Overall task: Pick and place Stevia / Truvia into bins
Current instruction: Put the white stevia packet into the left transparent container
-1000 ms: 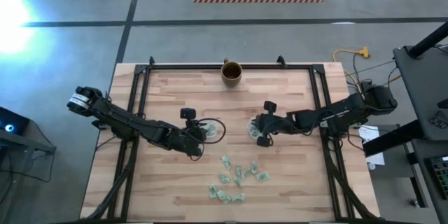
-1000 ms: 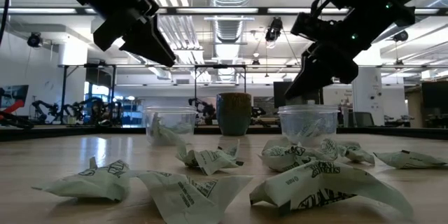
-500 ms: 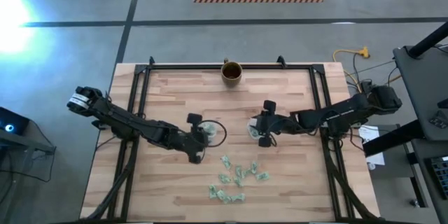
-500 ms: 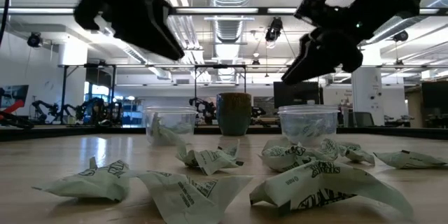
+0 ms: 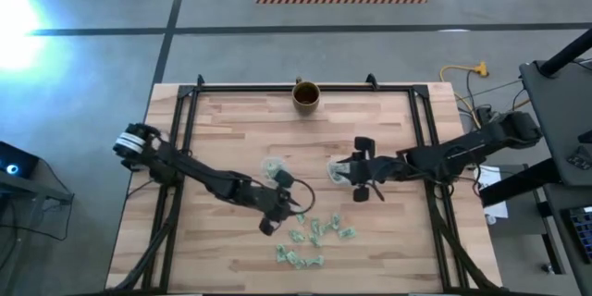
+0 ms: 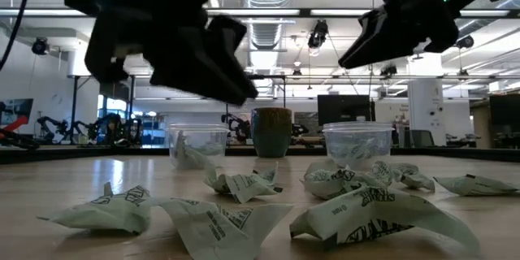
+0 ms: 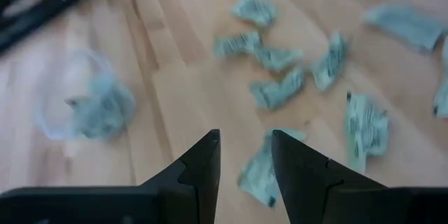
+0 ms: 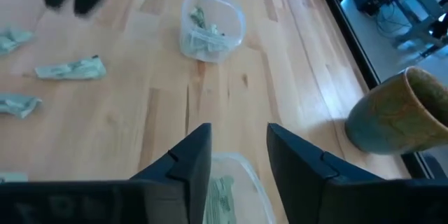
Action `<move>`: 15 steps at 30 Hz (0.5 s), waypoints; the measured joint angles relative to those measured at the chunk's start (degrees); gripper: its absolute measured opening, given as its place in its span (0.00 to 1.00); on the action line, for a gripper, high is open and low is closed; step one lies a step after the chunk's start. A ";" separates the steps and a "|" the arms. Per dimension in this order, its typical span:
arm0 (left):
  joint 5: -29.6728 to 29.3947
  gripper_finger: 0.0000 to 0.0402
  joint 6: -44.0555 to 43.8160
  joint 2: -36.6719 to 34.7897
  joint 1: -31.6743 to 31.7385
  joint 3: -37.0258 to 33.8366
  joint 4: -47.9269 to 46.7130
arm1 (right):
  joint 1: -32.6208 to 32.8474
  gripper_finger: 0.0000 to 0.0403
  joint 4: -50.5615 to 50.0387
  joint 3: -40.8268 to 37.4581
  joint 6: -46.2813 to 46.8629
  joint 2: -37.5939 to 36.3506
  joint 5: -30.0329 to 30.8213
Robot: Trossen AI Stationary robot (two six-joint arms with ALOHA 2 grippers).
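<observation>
Several crumpled green-and-white Stevia / Truvia packets (image 5: 314,234) lie in a loose heap on the near middle of the table. Two clear cups serve as bins: the left one (image 5: 273,168) and the right one (image 5: 335,172), each with packets inside. My left gripper (image 7: 245,147) hovers open above the heap's far left edge, one packet (image 7: 260,175) showing below the gap between its fingers. My right gripper (image 8: 238,150) hangs open over the right bin (image 8: 227,182), well above its rim (image 6: 357,127).
A brown-gold mug (image 5: 306,95) stands at the table's far edge, behind the bins. Black frame rails (image 5: 190,120) run along the left, right and far sides of the wooden table. Bare wood (image 5: 222,259) lies left of the heap.
My left gripper has left the left bin and swung toward the near edge and the right, coming over the packet heap. My right gripper has risen out of the right bin and drawn slightly toward the table's right edge.
</observation>
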 joint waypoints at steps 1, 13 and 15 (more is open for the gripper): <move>0.22 0.28 -0.06 1.20 0.25 0.46 -0.61 | 0.13 0.31 -0.03 -0.29 0.02 -0.56 0.00; 17.69 0.28 -3.67 12.71 4.23 9.66 -2.86 | 0.33 0.27 -0.10 -3.03 1.25 -5.41 0.00; 17.72 0.28 -4.75 13.91 4.58 10.52 -2.01 | 0.44 0.26 -0.62 -3.41 1.26 -6.00 0.00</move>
